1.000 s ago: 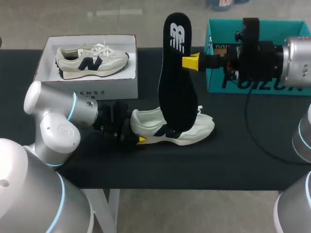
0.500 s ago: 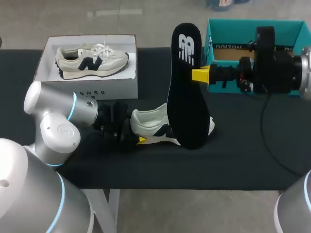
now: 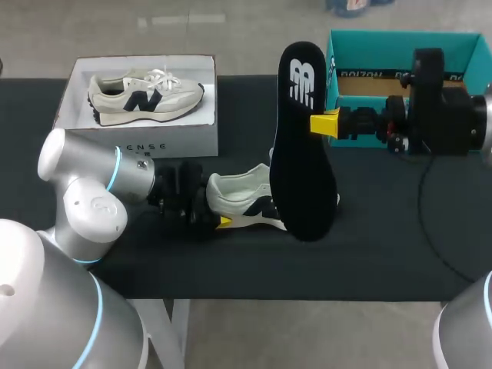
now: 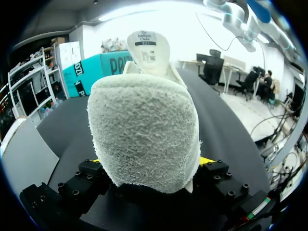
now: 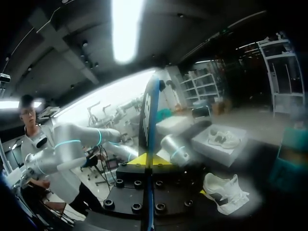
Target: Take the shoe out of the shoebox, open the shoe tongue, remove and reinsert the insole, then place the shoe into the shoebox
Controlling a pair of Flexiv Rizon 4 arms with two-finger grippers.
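Swinging clear of the shoe (image 3: 244,201), the black insole (image 3: 304,146) has drifted toward 4 o'clock over the last 1 s in the head view. Its lower end, which sat at the shoe's opening, now hangs in front of the toe side, and the right claw (image 3: 324,123) has drawn back toward 3 o'clock with it. I judge the removal step done, with reinsertion next. The right arm comes in level from 3 o'clock, in front of the teal shoebox (image 3: 338,46) at 2 o'clock. Its claw is clamped on the insole's edge above the middle, so the insole stands nearly upright, logo end up. The left arm has not moved: it lies low over the desk (image 3: 384,238) from 9 o'clock, with the left claw (image 3: 211,206) closed on the shoe's heel, keeping the shoe on its sole just below centre. A white shoebox (image 3: 146,146) at 10 o'clock holds a second shoe (image 3: 146,94). In the left wrist view, the fuzzy heel fills the gap between the claw's fingers, touched from both sides, and the tongue (image 4: 148,47) stands raised ahead of it, so the opening looks ready. In the right wrist view, the insole shows edge-on, pinched between the 2 yellow tips, with the shoe on the desk ahead of the claw.
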